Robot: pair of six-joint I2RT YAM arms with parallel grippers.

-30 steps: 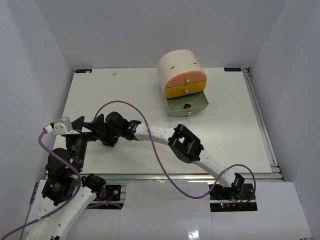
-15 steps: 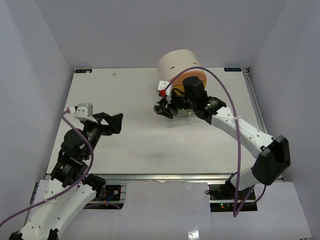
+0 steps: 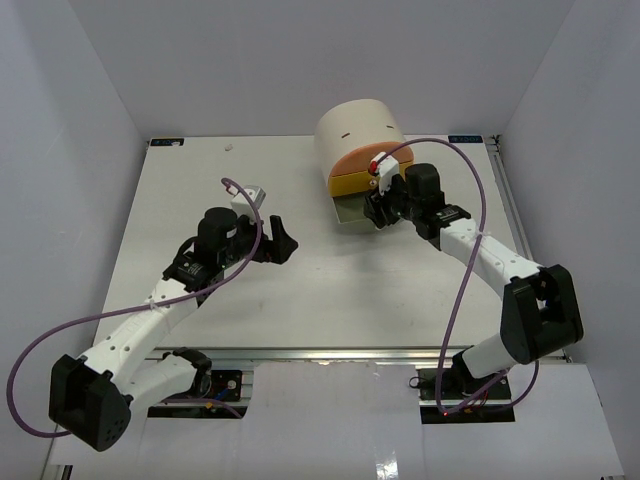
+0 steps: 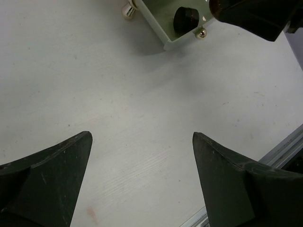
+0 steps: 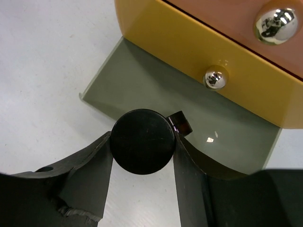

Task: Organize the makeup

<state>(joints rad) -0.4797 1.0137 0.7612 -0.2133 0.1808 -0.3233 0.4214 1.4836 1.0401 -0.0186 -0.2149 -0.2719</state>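
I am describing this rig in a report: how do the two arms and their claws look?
The left arm and the right arm have white tube-like links with bulky black joints. A purple cable loops loosely along each one. The left claw and the right claw each have two matt black fingers. A small red mark shows on the right wrist.

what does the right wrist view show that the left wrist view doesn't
Only the right wrist view: the right gripper shut on a round black jar, a small dark bottle just behind the jar, and the fronts of the yellow drawer and orange drawer.
Only the left wrist view: the left gripper, open with nothing between its fingers.
Both: the white table and the open grey-green drawer. The left wrist view catches only a corner of that drawer.
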